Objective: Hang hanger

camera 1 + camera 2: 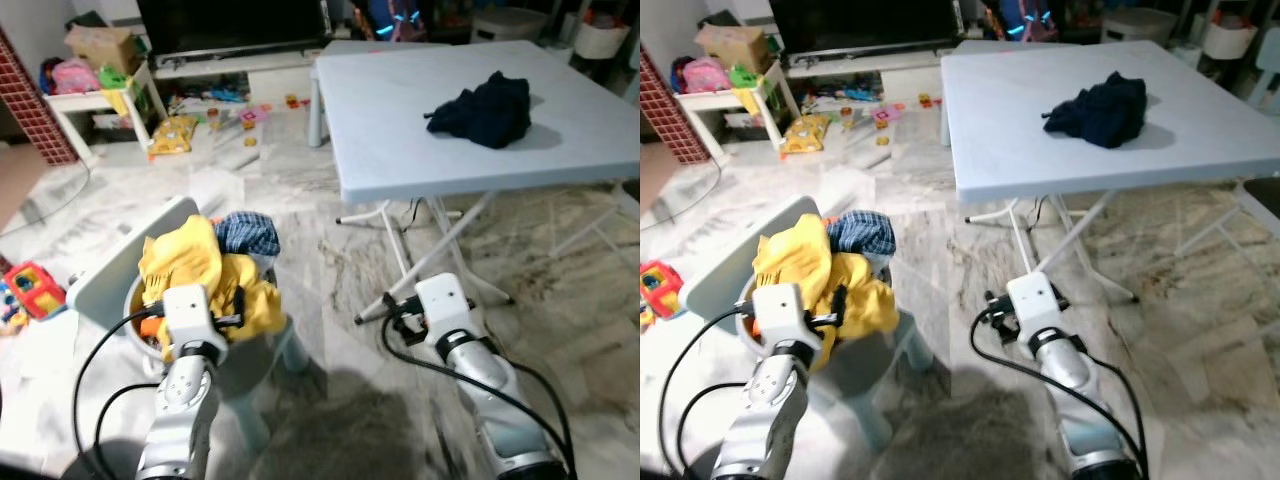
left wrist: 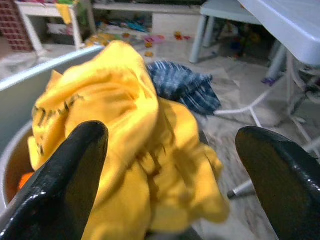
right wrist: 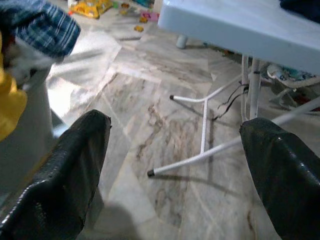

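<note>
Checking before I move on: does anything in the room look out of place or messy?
Yes. A dark navy garment lies crumpled on the white table. A yellow garment and a plaid cloth spill over a tub on the small chair. Toys are scattered across the floor.

One folding table point(image 1: 400, 150) bearing one dark garment point(image 1: 485, 108) near its middle. One bin point(image 1: 255, 355) heaped with two garments: one yellow point(image 1: 200, 275), one blue plaid point(image 1: 248, 233). Two grippers, left point(image 2: 170, 165) and right point(image 3: 175, 175), each spread wide.
</note>
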